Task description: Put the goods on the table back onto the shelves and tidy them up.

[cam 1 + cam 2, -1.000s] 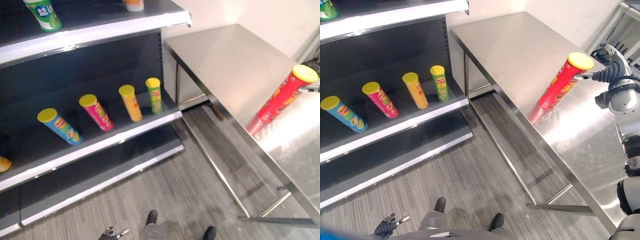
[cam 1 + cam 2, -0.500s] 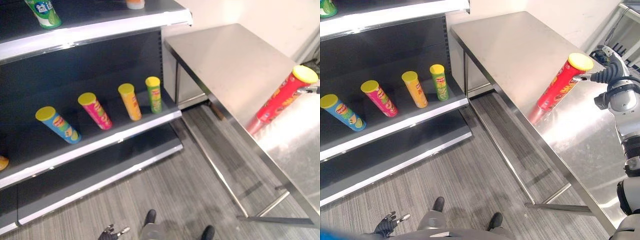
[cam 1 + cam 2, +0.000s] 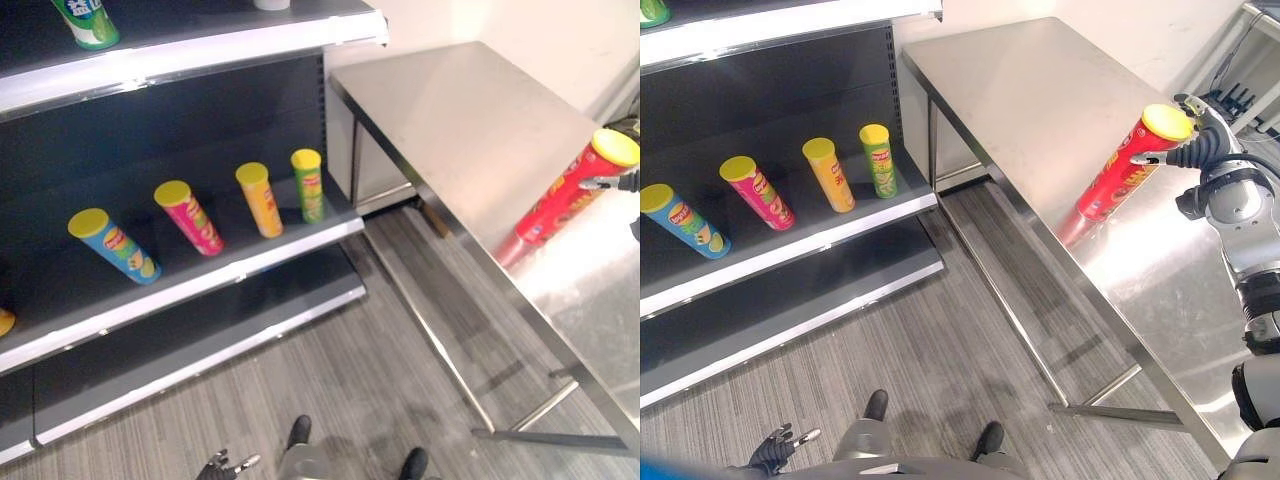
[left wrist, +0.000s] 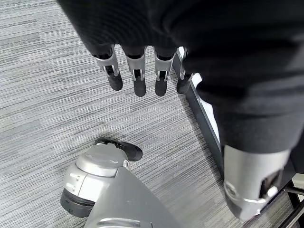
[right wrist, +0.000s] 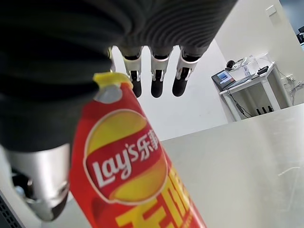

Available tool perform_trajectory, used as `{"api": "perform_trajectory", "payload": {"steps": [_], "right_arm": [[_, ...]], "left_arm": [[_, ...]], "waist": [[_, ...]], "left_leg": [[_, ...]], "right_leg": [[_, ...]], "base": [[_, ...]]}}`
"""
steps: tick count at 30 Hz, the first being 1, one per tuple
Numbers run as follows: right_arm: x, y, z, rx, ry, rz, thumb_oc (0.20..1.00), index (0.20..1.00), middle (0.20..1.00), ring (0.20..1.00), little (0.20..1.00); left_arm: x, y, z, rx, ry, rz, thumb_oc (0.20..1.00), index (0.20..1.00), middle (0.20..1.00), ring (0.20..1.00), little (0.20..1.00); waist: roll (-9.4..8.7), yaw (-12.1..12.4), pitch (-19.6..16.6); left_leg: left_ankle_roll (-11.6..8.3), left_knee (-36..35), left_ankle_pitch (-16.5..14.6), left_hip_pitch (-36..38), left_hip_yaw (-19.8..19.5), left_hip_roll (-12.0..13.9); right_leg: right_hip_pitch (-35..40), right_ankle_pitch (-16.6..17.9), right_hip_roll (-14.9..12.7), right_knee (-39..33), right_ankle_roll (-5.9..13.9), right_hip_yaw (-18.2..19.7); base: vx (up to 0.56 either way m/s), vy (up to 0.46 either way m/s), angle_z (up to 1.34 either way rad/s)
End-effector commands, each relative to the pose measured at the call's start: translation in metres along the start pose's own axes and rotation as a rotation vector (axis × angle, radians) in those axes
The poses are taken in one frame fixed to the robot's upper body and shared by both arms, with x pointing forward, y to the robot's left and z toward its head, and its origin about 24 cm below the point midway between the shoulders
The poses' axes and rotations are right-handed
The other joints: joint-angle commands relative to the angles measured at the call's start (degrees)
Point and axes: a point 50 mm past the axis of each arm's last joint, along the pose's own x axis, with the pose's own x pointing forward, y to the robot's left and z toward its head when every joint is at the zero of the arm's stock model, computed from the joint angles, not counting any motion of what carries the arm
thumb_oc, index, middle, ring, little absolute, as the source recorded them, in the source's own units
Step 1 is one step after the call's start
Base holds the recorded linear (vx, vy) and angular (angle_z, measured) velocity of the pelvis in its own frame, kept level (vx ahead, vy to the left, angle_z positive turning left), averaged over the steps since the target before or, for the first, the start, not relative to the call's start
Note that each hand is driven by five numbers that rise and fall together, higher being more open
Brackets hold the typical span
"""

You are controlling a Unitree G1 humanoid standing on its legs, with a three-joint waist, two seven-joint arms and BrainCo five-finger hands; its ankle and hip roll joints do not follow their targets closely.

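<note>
Right eye view first: the red chip can [image 3: 1129, 170] stands on the steel table [image 3: 1040, 90], near its front edge, leaning in frame, yellow lid up. My right hand [image 3: 1196, 143] is right at the lid end, one finger reaching to the can's upper side; in the right wrist view the fingers [image 5: 153, 78] hang fairly straight past the lid and the thumb sits on the near side, so I'm flanking the can, not clamped on it yet. I judge it light, a stiff cardboard tube with a slick printed skin: easy to tip, easy to dent if squeezed hard. Best hold looks like the upper body just under the lid, fingers and thumb on opposite sides.

Out to the shelf [image 3: 820, 245]: green can [image 3: 878, 159], orange can [image 3: 829, 174], pink can [image 3: 757, 192] and blue can [image 3: 683, 219] in a row, a green-and-white tub [image 3: 86, 21] one shelf above. My left hand [image 4: 137, 71] hangs low over the carpet floor [image 3: 930, 330], fingers relaxed, holding nothing.
</note>
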Motion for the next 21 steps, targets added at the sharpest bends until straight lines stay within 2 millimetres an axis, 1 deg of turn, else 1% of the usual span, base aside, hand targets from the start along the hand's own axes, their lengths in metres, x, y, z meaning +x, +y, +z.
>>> {"api": "perform_trajectory", "payload": {"steps": [1, 7, 21], "right_arm": [[0.009, -0.010, 0.029, 0.021, -0.113, -0.025, 1.000, 1.000, 1.000, 1.000, 1.000], [0.013, -0.012, 0.031, 0.016, -0.107, -0.030, 1.000, 1.000, 1.000, 1.000, 1.000], [0.016, -0.011, 0.043, 0.032, -0.153, -0.047, 1.000, 1.000, 1.000, 1.000, 1.000]], "left_arm": [[0.003, 0.005, 0.013, 0.029, -0.042, -0.011, 1.000, 1.000, 1.000, 1.000, 1.000], [0.002, 0.005, 0.011, 0.024, -0.042, -0.018, 1.000, 1.000, 1.000, 1.000, 1.000], [0.002, 0.008, 0.008, 0.024, -0.026, -0.002, 1.000, 1.000, 1.000, 1.000, 1.000]], "waist": [[-1.36, 1.9, -0.9], [-1.12, 2.2, -0.8], [-1.19, 2.4, -1.0]], "left_leg": [[-2.31, -0.1, 1.2, -2.4, -3.2, 2.0], [-2.23, -0.1, 1.2, -2.5, -3.4, 1.9], [-2.01, -0.1, 0.9, -2.4, -3.6, 1.8]], "right_leg": [[5.0, -5.5, -3.8, 1.0, 3.63, -3.9], [5.0, -5.5, -3.8, 1.0, 3.61, -4.0], [5.2, -5.7, -3.7, 1.0, 3.56, -3.9]], "base": [[0.00, 0.000, 0.00], [0.00, 0.000, 0.00], [0.00, 0.000, 0.00]]}}
